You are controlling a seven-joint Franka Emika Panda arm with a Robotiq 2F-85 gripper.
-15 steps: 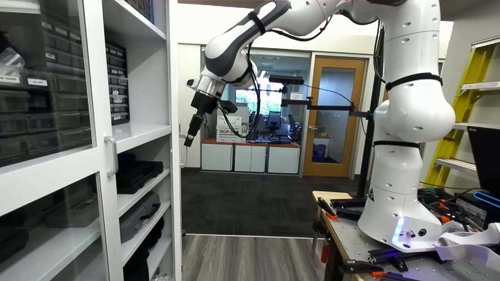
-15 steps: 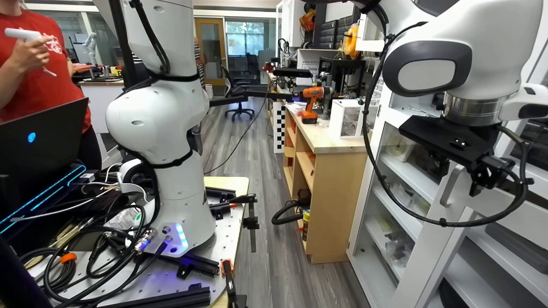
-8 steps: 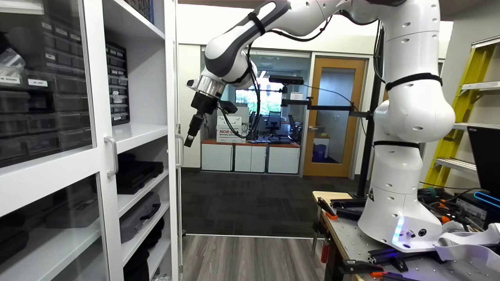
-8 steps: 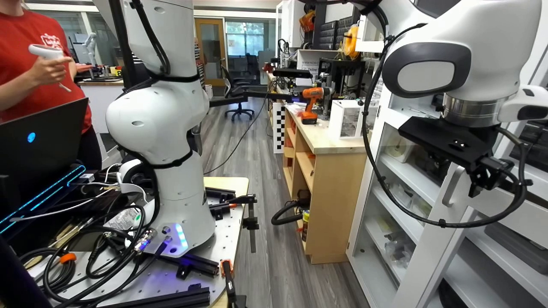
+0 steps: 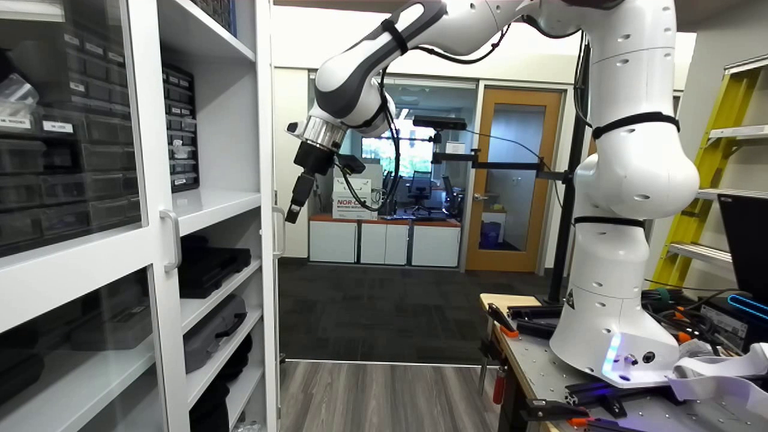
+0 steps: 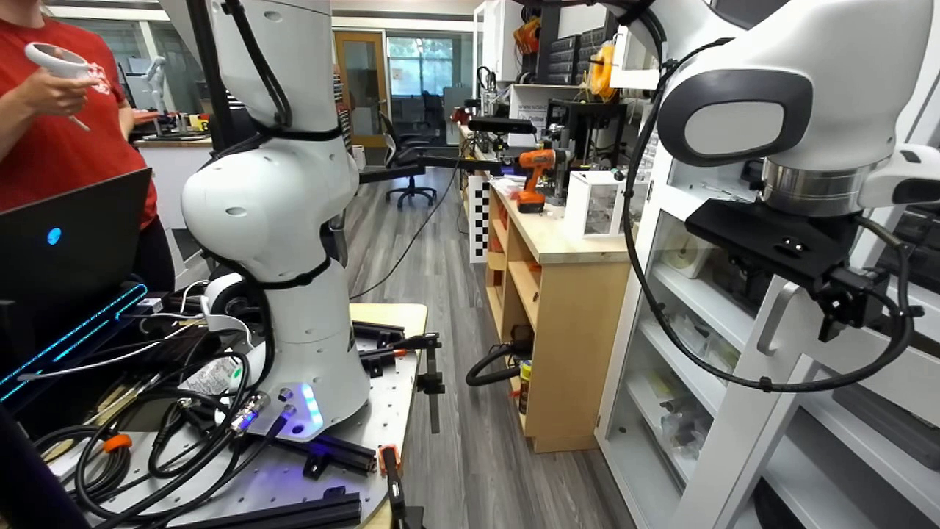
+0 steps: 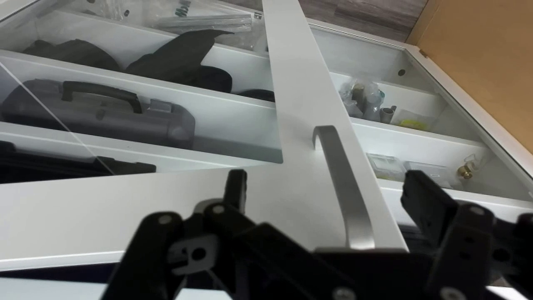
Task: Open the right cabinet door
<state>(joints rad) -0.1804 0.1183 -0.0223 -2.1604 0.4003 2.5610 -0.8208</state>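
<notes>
The right cabinet door point(image 5: 268, 330), a white-framed glass pane, stands swung out, nearly edge-on in this exterior view, with shelves visible beside it. Its outer face fills much of the other exterior picture point(image 6: 745, 419) and the wrist view point(image 7: 300, 104). Its slim handle point(image 7: 345, 187) also shows in both exterior views point(image 5: 283, 234) point(image 6: 777, 319). My gripper point(image 7: 329, 183) is open; its fingers lie either side of the handle in the wrist view, with gaps to both. In both exterior views the gripper point(image 5: 294, 214) point(image 6: 844, 319) is beside the handle, apparently not holding it.
The left cabinet door point(image 5: 150, 150), with dark drawer bins behind its glass, looks closed. A wooden desk point(image 6: 580, 345) adjoins the cabinet. A loose cable point(image 6: 653, 316) loops below my wrist. A person in red point(image 6: 73, 154) holds a controller.
The right door's free edge swung slightly left, then partly back, in an exterior view. The gripper shifted slightly, and its fingers look more spread. The person's controller moved.
</notes>
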